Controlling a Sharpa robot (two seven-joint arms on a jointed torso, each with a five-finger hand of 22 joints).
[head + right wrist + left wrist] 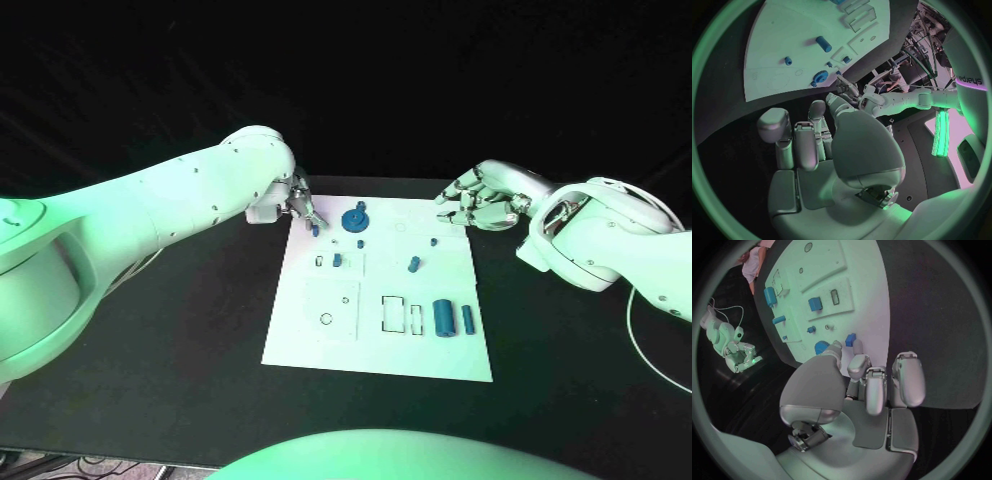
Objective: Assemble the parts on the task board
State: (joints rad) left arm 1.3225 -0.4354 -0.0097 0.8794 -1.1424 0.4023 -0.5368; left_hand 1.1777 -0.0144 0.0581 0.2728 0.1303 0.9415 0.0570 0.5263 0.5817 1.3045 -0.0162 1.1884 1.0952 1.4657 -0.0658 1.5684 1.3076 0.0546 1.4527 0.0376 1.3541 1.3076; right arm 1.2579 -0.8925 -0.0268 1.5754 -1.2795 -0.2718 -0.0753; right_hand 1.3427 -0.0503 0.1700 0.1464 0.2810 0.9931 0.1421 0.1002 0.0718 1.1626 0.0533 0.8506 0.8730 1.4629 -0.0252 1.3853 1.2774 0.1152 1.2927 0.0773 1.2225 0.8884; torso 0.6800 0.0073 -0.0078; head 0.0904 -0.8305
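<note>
Head view: left hand [299, 205] fingers near blue part [313, 228].

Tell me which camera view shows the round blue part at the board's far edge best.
The head view: the round blue part sits unobstructed on the task board, beside the left hand. The left wrist view shows it partly behind that hand's fingers. The right wrist view shows it small but clear.

Robotics lab: black table [173, 380]
</note>
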